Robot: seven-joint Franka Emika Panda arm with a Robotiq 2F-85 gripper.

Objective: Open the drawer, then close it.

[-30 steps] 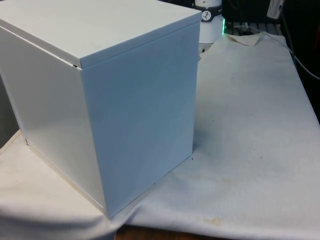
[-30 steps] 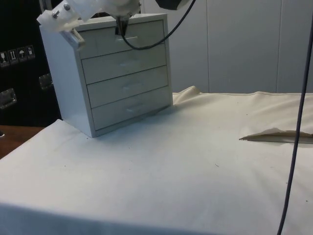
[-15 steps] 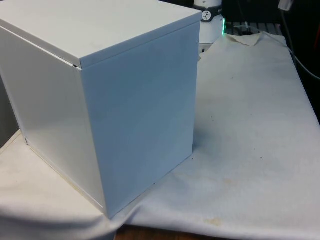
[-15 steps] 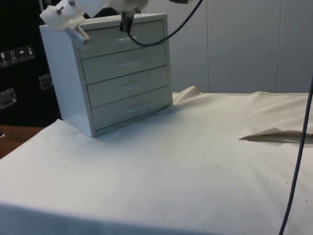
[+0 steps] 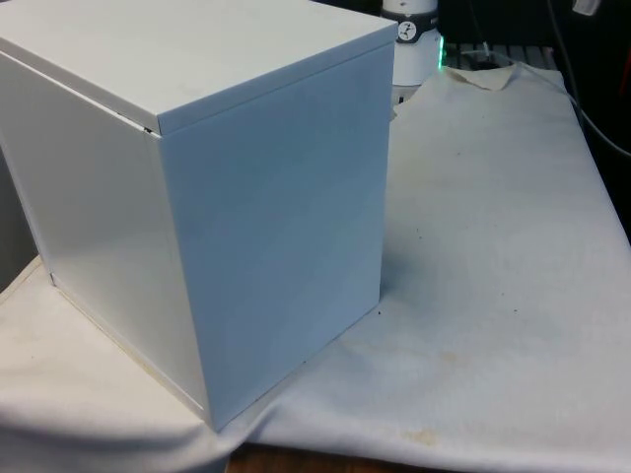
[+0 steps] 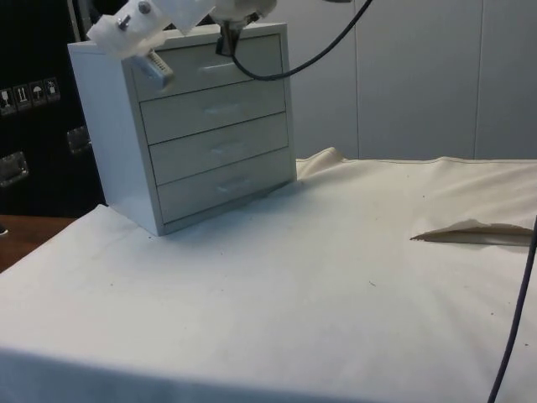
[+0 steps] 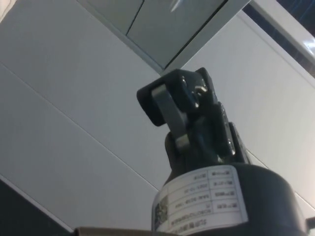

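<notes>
Chest of drawers (image 6: 197, 126): smooth white box with four flat fronts, all flush, standing at the side view's left on the cloth-covered surface (image 6: 336, 285). Front view: its blank back and side (image 5: 197, 197) hide the drawers. Pincer (image 6: 227, 38), dark, by the top drawer (image 6: 210, 63); fingers (image 7: 170, 115) pressed together, holding nothing.

Chest of drawers (image 6: 210, 126): smooth matt white panels. Tablecloth (image 6: 319, 285): matt cream fabric, faintly stained.
</notes>
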